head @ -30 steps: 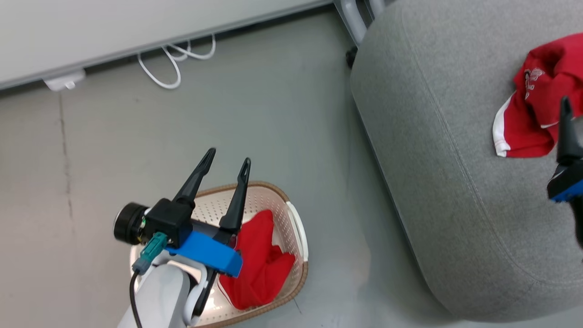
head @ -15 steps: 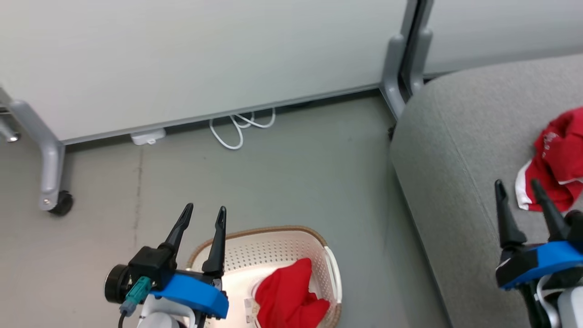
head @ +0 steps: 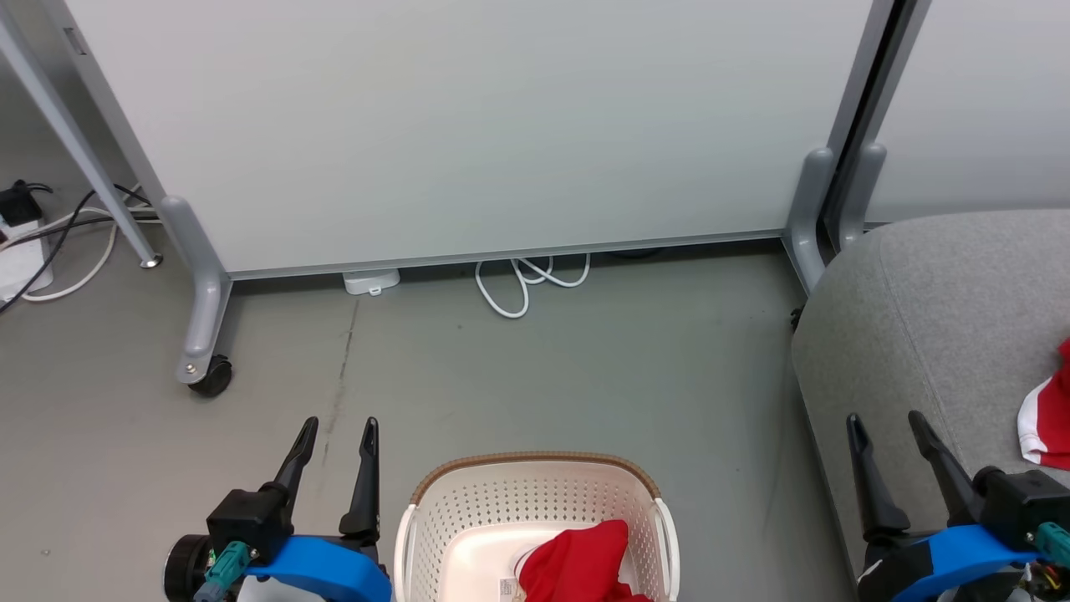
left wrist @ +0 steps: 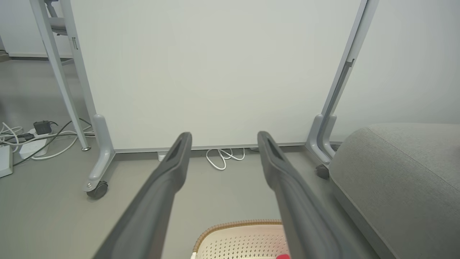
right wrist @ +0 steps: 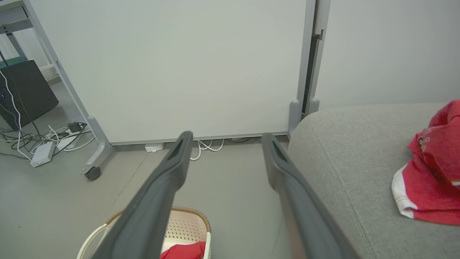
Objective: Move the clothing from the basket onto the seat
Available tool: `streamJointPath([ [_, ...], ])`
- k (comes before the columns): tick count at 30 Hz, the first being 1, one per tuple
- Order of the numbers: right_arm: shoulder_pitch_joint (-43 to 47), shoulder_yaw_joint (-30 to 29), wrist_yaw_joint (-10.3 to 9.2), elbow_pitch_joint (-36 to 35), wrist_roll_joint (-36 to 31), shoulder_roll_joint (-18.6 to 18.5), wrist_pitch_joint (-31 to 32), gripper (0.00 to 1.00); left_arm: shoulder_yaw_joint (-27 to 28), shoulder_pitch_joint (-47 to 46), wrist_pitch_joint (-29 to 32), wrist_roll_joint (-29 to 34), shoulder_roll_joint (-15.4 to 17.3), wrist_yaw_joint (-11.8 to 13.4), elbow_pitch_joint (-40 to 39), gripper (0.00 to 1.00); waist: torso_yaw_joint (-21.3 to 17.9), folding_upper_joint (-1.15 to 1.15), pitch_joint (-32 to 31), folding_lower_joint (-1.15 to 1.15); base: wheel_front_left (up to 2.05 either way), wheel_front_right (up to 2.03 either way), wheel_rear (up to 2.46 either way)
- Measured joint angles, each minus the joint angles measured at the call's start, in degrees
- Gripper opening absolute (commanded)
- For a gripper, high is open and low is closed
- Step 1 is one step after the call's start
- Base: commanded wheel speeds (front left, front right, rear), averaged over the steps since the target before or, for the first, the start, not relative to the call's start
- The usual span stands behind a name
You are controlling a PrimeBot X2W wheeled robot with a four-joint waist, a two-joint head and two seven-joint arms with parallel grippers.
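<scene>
Since a second ago our head camera has tipped upward, and our left gripper (head: 340,425), which hung over the basket (head: 535,461) then, now stands just left of it, clear of the brown rim. Its fingers point up the view, jaws wide with nothing between them. Our right gripper (head: 884,418) has come away from the garment it was beside and sits well right of the basket, over the near edge of the grey sofa cushion (head: 919,318), its jaws spread just as wide and empty.

One red garment (head: 581,567) lies bunched inside the basket, toward its right wall. A second red garment (right wrist: 431,172) with white trim rests on the cushion, far right of the basket — apart from both grippers.

Beyond the basket, on the grey floor (head: 585,376), a looped white cable (head: 522,284) lies at the foot of a white partition panel (head: 468,125) — its caster (head: 211,378) stands beyond and left of the basket. From our left wrist the fingers (left wrist: 172,172) frame the floor past the basket's far rim.
</scene>
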Motion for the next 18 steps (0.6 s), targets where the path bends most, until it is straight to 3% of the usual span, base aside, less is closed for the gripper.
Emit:
streamJointPath([
  [18,0.86,1.42,0.0,0.24,-0.41,1.42,0.37,1.0,1.16,0.62,0.0,0.35,-0.25,0.0,0.91,1.0,0.43,0.0,-0.14,0.01,0.0,0.0,0.0],
])
